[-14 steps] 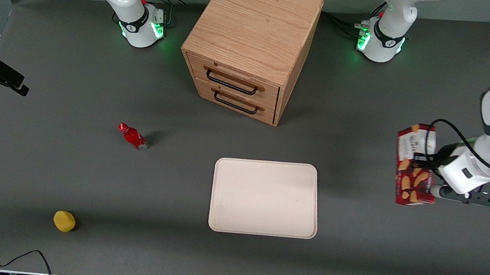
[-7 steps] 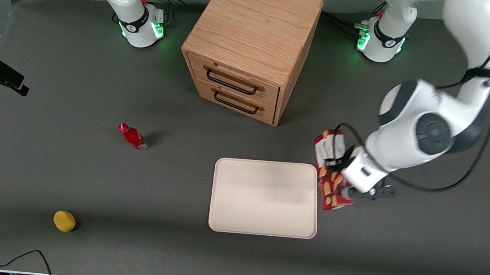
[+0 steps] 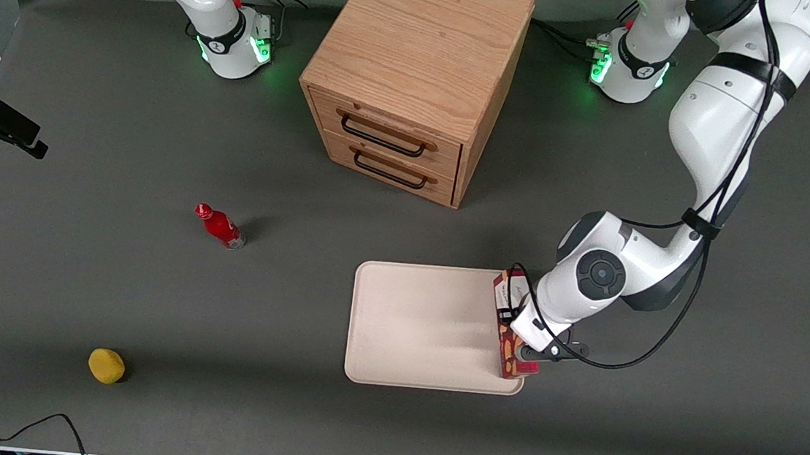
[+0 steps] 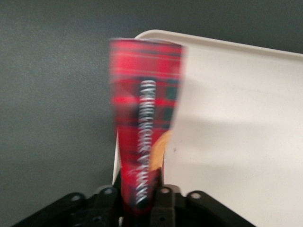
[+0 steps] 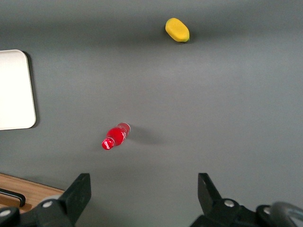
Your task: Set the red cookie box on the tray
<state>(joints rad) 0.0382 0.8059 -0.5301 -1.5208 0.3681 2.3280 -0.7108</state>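
Note:
The red cookie box [image 3: 508,332] is a slim dark-red carton with tan cookie pictures. It hangs in my left gripper [image 3: 522,334] over the tray's edge toward the working arm's end. The tray [image 3: 426,325] is a large cream-white rectangle with a low rim, lying nearer the front camera than the drawer cabinet. In the left wrist view the box [image 4: 144,118] sticks out from between my gripper's fingers [image 4: 163,198], which are shut on it, with the tray [image 4: 236,123] below. I cannot tell whether the box touches the tray.
A wooden two-drawer cabinet [image 3: 418,75] stands farther from the front camera than the tray. A small red bottle [image 3: 220,226] and a yellow lemon-like fruit [image 3: 106,365] lie toward the parked arm's end of the table.
My left gripper has carried the box from the working arm's end of the table sideways and downward until it is over the tray's edge. The tray and other things have not moved.

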